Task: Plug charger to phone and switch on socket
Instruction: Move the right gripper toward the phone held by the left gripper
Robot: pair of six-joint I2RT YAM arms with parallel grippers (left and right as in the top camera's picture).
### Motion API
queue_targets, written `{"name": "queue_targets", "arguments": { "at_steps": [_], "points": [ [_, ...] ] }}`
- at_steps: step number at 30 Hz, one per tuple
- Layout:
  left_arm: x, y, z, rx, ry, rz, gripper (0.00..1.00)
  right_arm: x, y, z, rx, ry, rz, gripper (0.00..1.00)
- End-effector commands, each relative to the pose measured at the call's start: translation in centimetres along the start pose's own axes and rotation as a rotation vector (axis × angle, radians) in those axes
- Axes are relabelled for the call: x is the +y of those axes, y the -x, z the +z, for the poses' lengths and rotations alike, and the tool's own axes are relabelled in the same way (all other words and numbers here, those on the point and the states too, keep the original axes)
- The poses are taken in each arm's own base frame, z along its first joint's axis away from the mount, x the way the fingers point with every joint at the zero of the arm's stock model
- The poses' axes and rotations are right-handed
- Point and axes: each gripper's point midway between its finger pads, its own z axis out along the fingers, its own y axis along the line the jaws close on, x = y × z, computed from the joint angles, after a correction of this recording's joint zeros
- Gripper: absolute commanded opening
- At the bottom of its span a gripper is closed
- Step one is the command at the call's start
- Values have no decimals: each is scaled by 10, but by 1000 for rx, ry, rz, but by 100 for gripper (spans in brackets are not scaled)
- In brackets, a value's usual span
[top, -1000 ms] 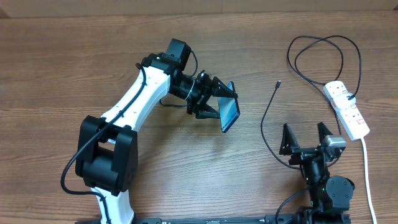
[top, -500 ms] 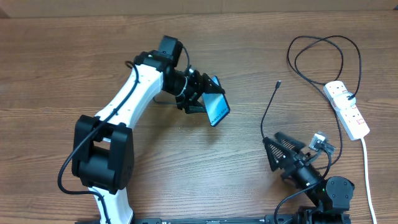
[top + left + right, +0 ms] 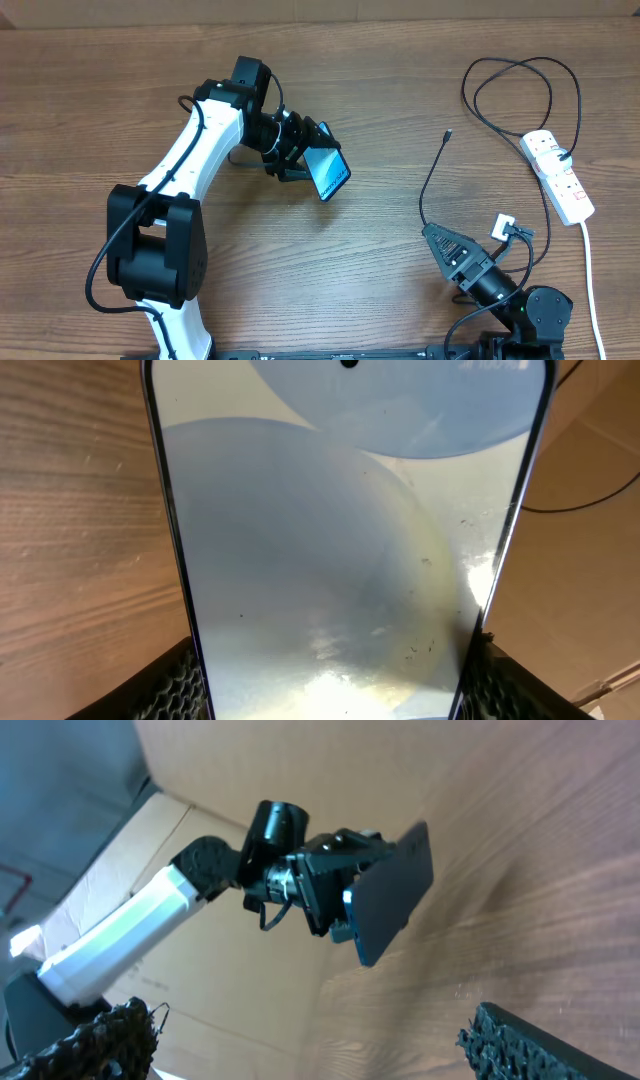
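Observation:
The phone (image 3: pixel 328 172), its light-blue screen lit, is held off the table, and my left gripper (image 3: pixel 312 158) is shut on its long sides. In the left wrist view the phone (image 3: pixel 340 540) fills the frame between the black fingers (image 3: pixel 170 685). The charger (image 3: pixel 428 185) is a thin black cable on the table; its plug tip (image 3: pixel 447 133) lies free, right of the phone. The socket (image 3: pixel 558 175) lies at the right edge, with the cable looping behind it. My right gripper (image 3: pixel 435 240) stands open near the front, turned on its side and apart from the cable. In the right wrist view the phone (image 3: pixel 392 895) shows ahead of the gripper (image 3: pixel 310 1050).
The socket's thick white cord (image 3: pixel 590 270) runs toward the front right corner. Cardboard walls (image 3: pixel 200 780) stand beyond the table's far edge. The left arm (image 3: pixel 190 150) reaches across the left middle of the wooden table (image 3: pixel 380 280).
The left arm has drawn the phone back and to the left, turning its screen more upward. The right gripper has rolled onto its side and now points left, still open.

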Motion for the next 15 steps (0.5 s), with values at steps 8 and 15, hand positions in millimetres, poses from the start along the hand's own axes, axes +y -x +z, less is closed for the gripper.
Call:
{"name": "queue_targets", "arguments": {
  "at_steps": [8, 15],
  "points": [
    [-13, -12, -9, 75, -78, 48, 53, 1, -6, -3, 40, -42, -224, 99],
    [-14, -19, -10, 106, -91, 48, 52, 20, 27, -17, -35, -269, -347, 99]
  ]
}}
